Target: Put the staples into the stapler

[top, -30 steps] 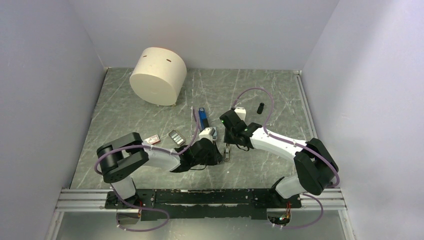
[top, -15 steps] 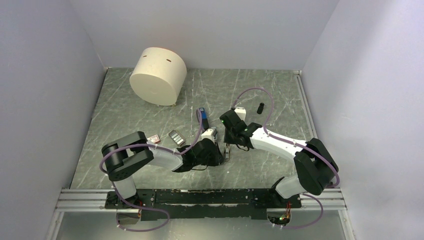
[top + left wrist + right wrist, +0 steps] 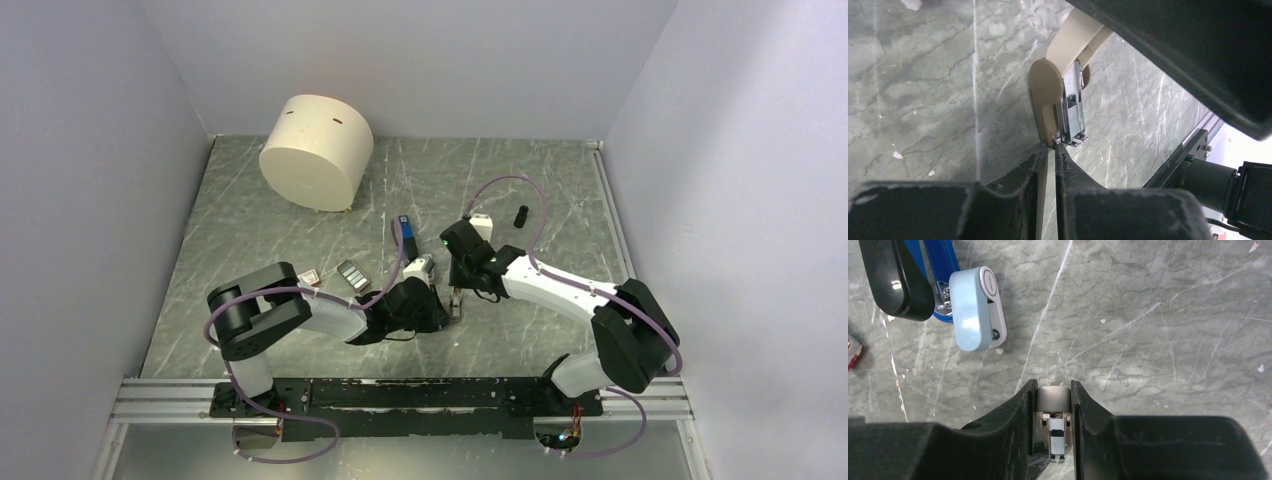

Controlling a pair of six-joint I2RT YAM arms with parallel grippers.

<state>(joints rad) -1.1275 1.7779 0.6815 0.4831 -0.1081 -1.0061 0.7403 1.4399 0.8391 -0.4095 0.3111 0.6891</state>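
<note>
Nearest the arm bases, the two hands meet on the grey marbled surface (image 3: 500, 330), on the near side of the blue-and-black stapler (image 3: 404, 232) and slightly to its right. The left hand (image 3: 1047, 149) has its fingers drawn almost together with only a thin slit between them. Their tips sit at the near end of the beige stapler to be loaded, and whether they pinch anything cannot be told. That piece carries a bright metal channel (image 3: 1073, 107) along one side. The right hand (image 3: 1053, 390) is clamped on its other end, one finger pressed to each flank. A pale-blue capsule piece (image 3: 973, 310) lies right against the blue-and-black stapler's near end. The blue-and-black stapler lies on the surface, held by neither hand, its black arm showing beside the blue shell. The staples (image 3: 352, 274) rest to that stapler's left and a little nearer, apart from it. Their red-and-white box (image 3: 308, 278) sits just beyond them, farther from that stapler. A small black cylinder (image 3: 521, 215) stands to that stapler's right, slightly farther back. A large cream drum (image 3: 316, 150) stands well behind that stapler and to its left, near the back wall.
</note>
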